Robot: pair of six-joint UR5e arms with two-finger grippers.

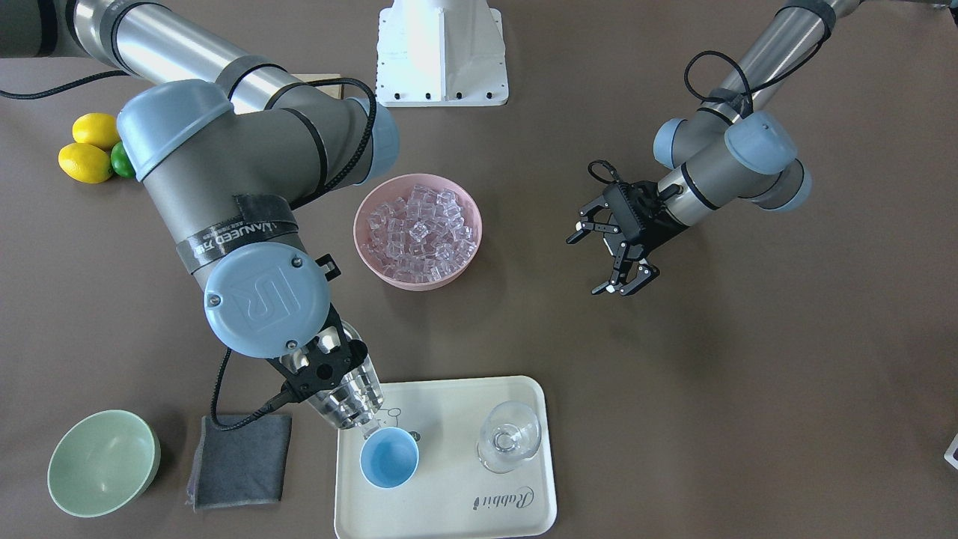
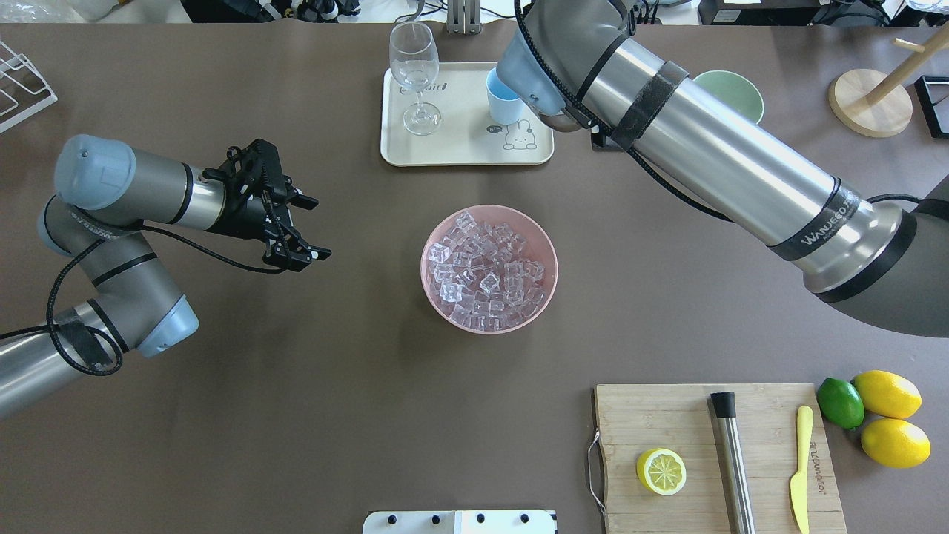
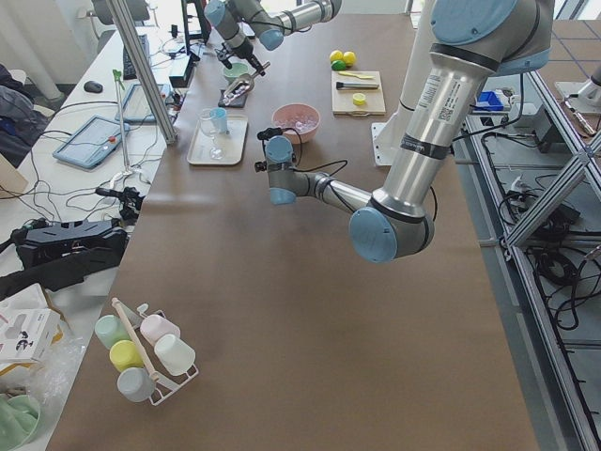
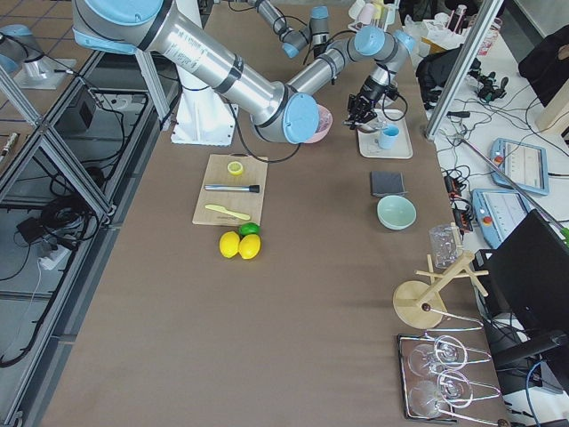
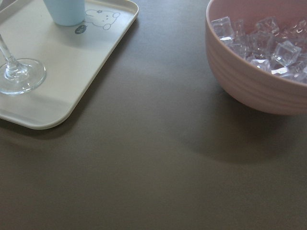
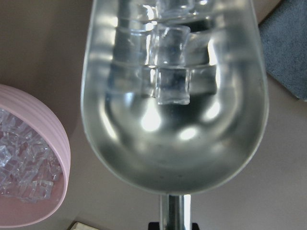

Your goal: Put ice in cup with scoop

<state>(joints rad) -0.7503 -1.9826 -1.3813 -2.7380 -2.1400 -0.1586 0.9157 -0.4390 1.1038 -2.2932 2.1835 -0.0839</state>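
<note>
Right hand (image 1: 324, 368): clamped on the handle of the scoop (image 1: 346, 398), above the near corner of the tray (image 1: 449, 513).
Scoop: tilted mouth-down, its lip just over the rim of the cup (image 1: 389, 459).
Ice (image 6: 172, 82): a few cubes lie in the scoop's trough; most are piled in the pink bowl (image 1: 372, 263) mid-tabletop (image 1: 748, 389).
Cup: upright on the tray, near the wine glass (image 1: 510, 437).
Left hand (image 1: 618, 262): fingers spread, holding nothing, above bare tabletop, well apart from the bowl.
</note>
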